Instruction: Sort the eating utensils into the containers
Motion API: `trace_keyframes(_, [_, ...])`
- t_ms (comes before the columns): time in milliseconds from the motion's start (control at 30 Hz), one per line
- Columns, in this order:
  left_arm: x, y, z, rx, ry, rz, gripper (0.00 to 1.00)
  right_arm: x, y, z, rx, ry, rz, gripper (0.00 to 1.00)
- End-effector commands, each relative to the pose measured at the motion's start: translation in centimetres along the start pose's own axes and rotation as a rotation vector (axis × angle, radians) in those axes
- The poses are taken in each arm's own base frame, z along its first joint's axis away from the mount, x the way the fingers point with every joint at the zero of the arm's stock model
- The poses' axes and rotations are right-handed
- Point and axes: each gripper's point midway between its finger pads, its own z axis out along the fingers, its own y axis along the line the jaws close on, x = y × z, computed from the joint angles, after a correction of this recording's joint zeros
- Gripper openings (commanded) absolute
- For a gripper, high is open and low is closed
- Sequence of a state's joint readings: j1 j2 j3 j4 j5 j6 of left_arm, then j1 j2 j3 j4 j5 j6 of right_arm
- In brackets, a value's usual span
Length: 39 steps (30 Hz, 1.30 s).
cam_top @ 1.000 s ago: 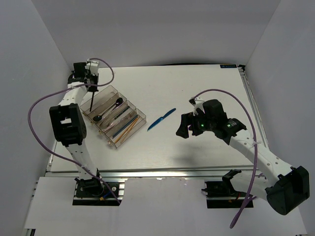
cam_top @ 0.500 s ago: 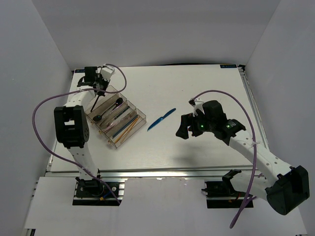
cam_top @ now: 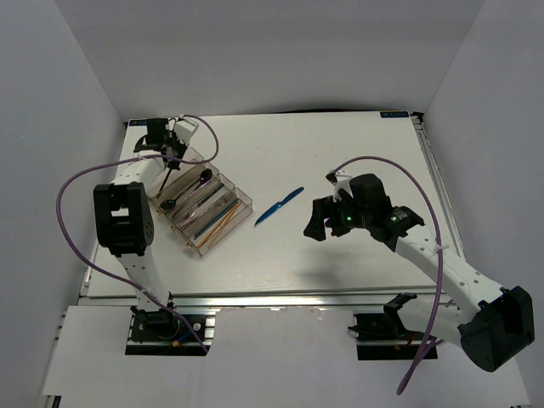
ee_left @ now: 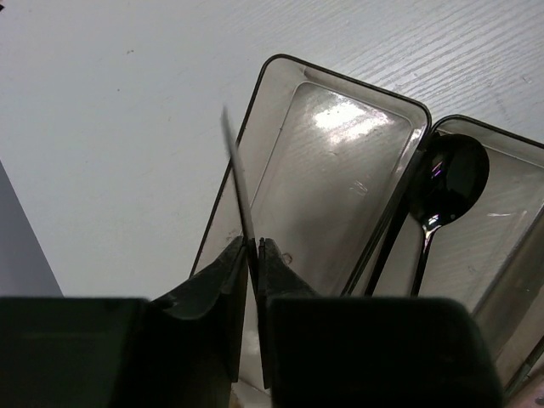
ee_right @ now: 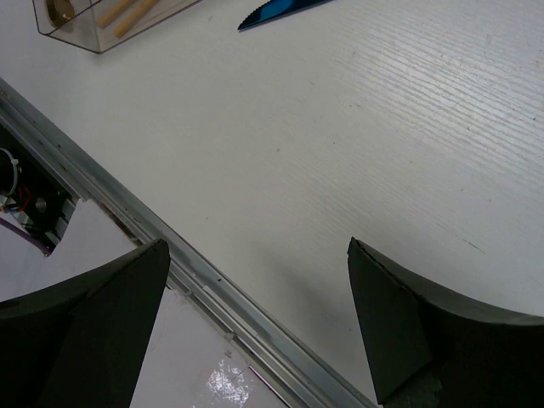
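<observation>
Left gripper (ee_left: 251, 255), jaws barely parted around 1 dark stick (ee_left: 238, 178), grip impossible to tell, hovers at the tray (ee_left: 357, 81)'s far-left compartment rim; dropped here, the leaning stick could tip outside. Right gripper (ee_right: 257, 246) gapes empty near the blue knife (cam_top: 278, 206).

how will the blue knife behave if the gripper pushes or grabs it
The blue knife looks thin and flat, so it will probably slide rather than roll if pushed. Lying flush on the table, it may be awkward to pinch. Its slim plastic-like look suggests it is light.
</observation>
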<state>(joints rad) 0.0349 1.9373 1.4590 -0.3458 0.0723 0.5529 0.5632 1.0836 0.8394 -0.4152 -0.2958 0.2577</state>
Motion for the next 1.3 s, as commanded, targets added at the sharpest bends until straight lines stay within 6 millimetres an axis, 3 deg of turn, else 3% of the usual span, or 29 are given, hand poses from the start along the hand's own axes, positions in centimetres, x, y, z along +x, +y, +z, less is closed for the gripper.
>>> trace_keyframes(0, [-1.5, 0.6, -1.6, -0.034, -0.049, 0.001, 0.23, -0.7, 0.5, -0.1, -0.023, -0.024, -0.018, 0.89])
trace_keyframes(167, [-2.1, 1.4, -2.1, -0.089, -0.075, -0.063, 0.39, -0.9, 0.5, -0.2, -0.023, -0.032, -0.020, 0.89])
trace_keyframes(300, [-3.6, 1.3, -3.2, -0.071, -0.120, -0.099, 0.39, -0.9, 0.5, -0.1, -0.022, -0.029, -0.018, 0.89])
trace_keyframes(433, [-6.6, 1.8, -7.0, -0.084, -0.224, -0.211, 0.41, -1.0, -0.5, 0.4, 0.031, -0.032, 0.000, 0.89])
trace_keyframes(467, [-7.6, 2.1, -9.1, -0.095, -0.266, -0.242, 0.47, -1.0, -1.0, 0.8, 0.060, -0.021, 0.024, 0.89])
trace_keyframes(533, [-8.5, 1.8, -11.3, -0.089, -0.310, -0.352, 0.98, -0.8, -2.9, 1.1, 0.163, -0.011, 0.051, 0.89])
trace_keyframes(567, [-9.0, 1.8, -13.5, -0.096, -0.344, -0.386, 0.98, -0.9, -3.9, 1.5, 0.221, 0.001, 0.067, 0.90])
trace_keyframes(667, [-8.5, 1.8, -17.6, -0.147, -0.365, -0.566, 0.98, -1.0, -7.5, 1.2, 0.459, -0.001, 0.101, 0.89])
trace_keyframes(733, [-6.8, 1.7, -18.8, -0.181, -0.328, -0.686, 0.98, -1.4, -9.1, 0.7, 0.582, -0.022, 0.122, 0.89])
trace_keyframes(767, [-5.5, 1.2, -19.9, -0.203, -0.305, -0.733, 0.98, -1.7, -9.6, 0.4, 0.618, -0.031, 0.139, 0.89])
trace_keyframes(833, [-5.3, 0.3, -21.0, -0.181, -0.346, -0.792, 0.98, -2.3, -10.1, 0.2, 0.668, -0.081, 0.206, 0.89])
trace_keyframes(967, [-8.1, -2.0, -25.3, -0.034, -0.586, -0.792, 0.98, -2.3, -9.3, 1.1, 0.602, -0.087, 0.217, 0.89])
trace_keyframes(1033, [-9.0, -2.9, -26.3, 0.032, -0.632, -0.791, 0.98, -2.1, -9.5, 0.9, 0.623, -0.069, 0.220, 0.89])
trace_keyframes(1100, [-10.8, -4.7, -26.1, 0.156, -0.659, -0.772, 0.98, -1.5, -10.2, 0.4, 0.672, -0.058, 0.250, 0.89])
trace_keyframes(1133, [-12.8, -7.3, -24.8, 0.213, -0.618, -0.725, 0.98, -1.2, -10.6, 0.0, 0.694, -0.060, 0.260, 0.89])
trace_keyframes(1167, [-12.1, -9.1, -23.3, 0.205, -0.505, -0.686, 0.98, -1.2, -10.2, -0.4, 0.681, -0.064, 0.270, 0.89])
trace_keyframes(1200, [-13.2, -11.8, -22.4, 0.175, -0.458, -0.581, 0.98, -1.1, -9.4, -0.3, 0.627, -0.055, 0.269, 0.89])
trace_keyframes(1267, [-15.0, -14.8, -19.8, 0.218, -0.382, -0.524, 0.98, -0.8, -8.1, -1.0, 0.556, -0.071, 0.261, 0.89])
